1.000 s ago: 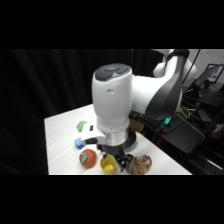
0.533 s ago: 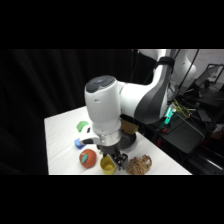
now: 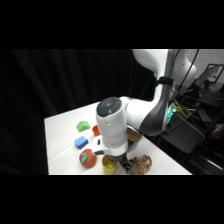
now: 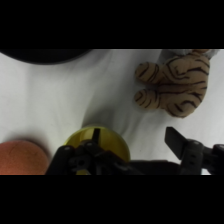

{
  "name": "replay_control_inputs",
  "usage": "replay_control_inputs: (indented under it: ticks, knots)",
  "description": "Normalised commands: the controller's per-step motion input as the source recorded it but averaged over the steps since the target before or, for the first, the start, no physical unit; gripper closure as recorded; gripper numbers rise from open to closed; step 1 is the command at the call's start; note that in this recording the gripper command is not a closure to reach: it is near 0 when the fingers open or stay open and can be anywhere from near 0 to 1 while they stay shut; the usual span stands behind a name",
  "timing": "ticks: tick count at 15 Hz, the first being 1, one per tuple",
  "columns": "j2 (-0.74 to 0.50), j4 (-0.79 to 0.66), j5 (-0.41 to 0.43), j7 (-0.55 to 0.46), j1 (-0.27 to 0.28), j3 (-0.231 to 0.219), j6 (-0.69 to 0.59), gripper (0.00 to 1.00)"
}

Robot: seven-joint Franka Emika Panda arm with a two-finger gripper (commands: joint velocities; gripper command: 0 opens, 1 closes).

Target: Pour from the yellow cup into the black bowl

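Observation:
The yellow cup (image 3: 108, 164) stands upright near the table's front edge, between a ball and a toy tiger. In the wrist view the yellow cup (image 4: 100, 142) sits at the bottom, partly covered by the black linkage. My gripper (image 4: 134, 144) is open and low at the cup: its left finger hangs over the cup's mouth, and the right finger (image 4: 176, 140) stands beyond the cup's wall, toward the tiger. In the side view the gripper (image 3: 122, 162) is mostly hidden under the white wrist. The black bowl (image 4: 45, 54) shows only as a dark curved rim at the wrist view's top left.
A striped toy tiger (image 3: 140, 164) lies right of the cup, also seen as the tiger (image 4: 175, 85) in the wrist view. An orange-red ball (image 3: 87, 158) sits left of the cup. Farther back are a blue block (image 3: 81, 142), a green object (image 3: 83, 126) and an orange cup (image 3: 96, 131).
The arm has come down toward the table's front, bringing the gripper low beside the yellow cup. The objects on the table have stayed put.

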Motion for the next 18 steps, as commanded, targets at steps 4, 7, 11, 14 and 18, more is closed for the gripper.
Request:
replay_control_inputs:
  ticks: [4,7,11,14,18]
  knots:
    - [0.0,0.01,0.108,-0.05,0.033,0.016,0.1,1.0]
    - [-0.05,0.03,0.092,-0.03,0.044,0.007,0.02,1.0]
    - [-0.07,0.0,0.041,0.03,0.087,-0.021,0.03,0.55]
    - [-0.13,-0.07,-0.009,0.08,0.1,-0.064,0.01,0.37]
    - [-0.36,-0.2,-0.05,0.13,0.073,-0.115,-0.05,0.18]
